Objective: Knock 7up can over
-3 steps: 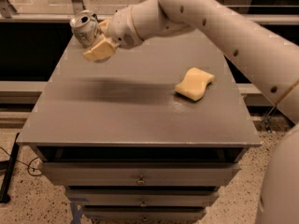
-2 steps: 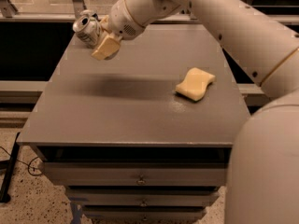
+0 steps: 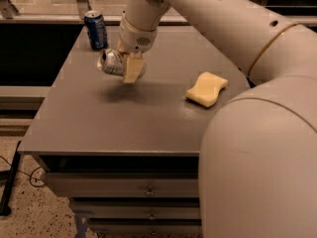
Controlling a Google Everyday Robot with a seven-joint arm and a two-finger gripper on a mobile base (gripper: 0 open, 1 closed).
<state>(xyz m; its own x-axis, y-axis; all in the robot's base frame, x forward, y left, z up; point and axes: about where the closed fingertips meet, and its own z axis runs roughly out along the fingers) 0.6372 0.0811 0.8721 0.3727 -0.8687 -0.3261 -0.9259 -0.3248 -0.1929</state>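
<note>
The 7up can (image 3: 110, 62), silver with its top facing left, lies on its side in my gripper (image 3: 127, 72), held a little above the grey table (image 3: 99, 123) with its shadow below it. The gripper hangs from the arm over the table's back-left middle. One tan finger (image 3: 132, 69) crosses the front of the can; the other is hidden behind it. The jaws are shut on the can.
A dark blue can (image 3: 96, 29) stands upright at the table's back left corner, just behind and left of the gripper. A yellow sponge (image 3: 207, 88) lies at the right. My arm's large links fill the right and lower right. Drawers sit below the tabletop.
The gripper has moved from the back left corner toward the table's middle and nearer, carrying the silver can along. The dark blue can now shows at the corner.
</note>
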